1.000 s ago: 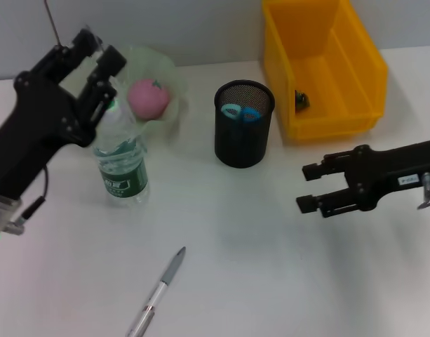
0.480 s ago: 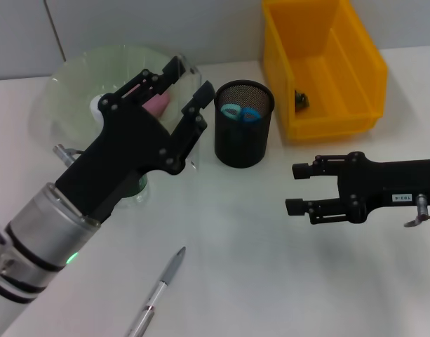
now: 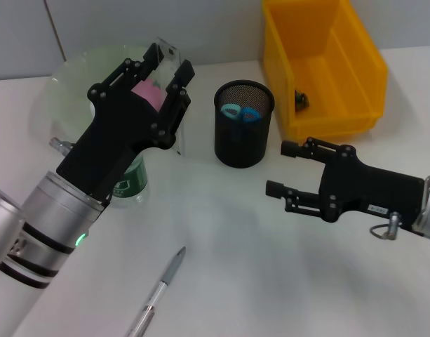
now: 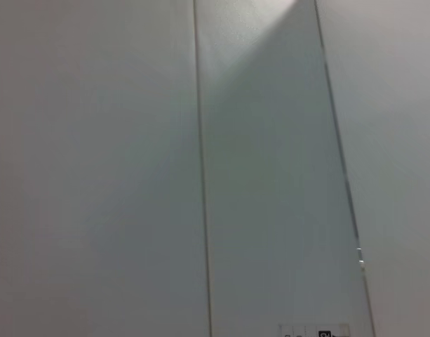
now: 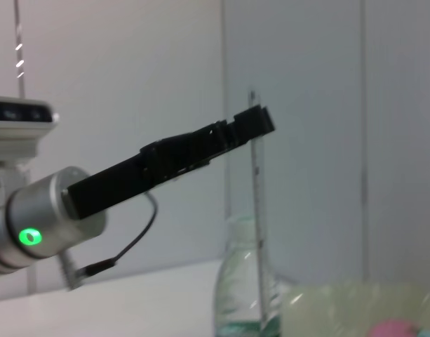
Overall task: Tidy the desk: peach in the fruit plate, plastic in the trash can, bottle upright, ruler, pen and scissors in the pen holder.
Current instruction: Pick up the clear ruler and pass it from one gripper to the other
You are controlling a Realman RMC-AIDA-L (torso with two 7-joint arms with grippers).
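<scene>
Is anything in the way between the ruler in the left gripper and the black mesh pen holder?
Nothing visible. The left gripper holds the clear plastic ruler upright, and only bare white desk separates it from the black mesh pen holder. Light blue scissors stand inside, leaving room. The right gripper hovers open.

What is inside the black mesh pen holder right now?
In the head view, the pen holder holds the scissors: only their light blue loop handles show at the rim. The blades and anything deeper are hidden by the dark mesh wall. The pen lies outside on the desk.
</scene>
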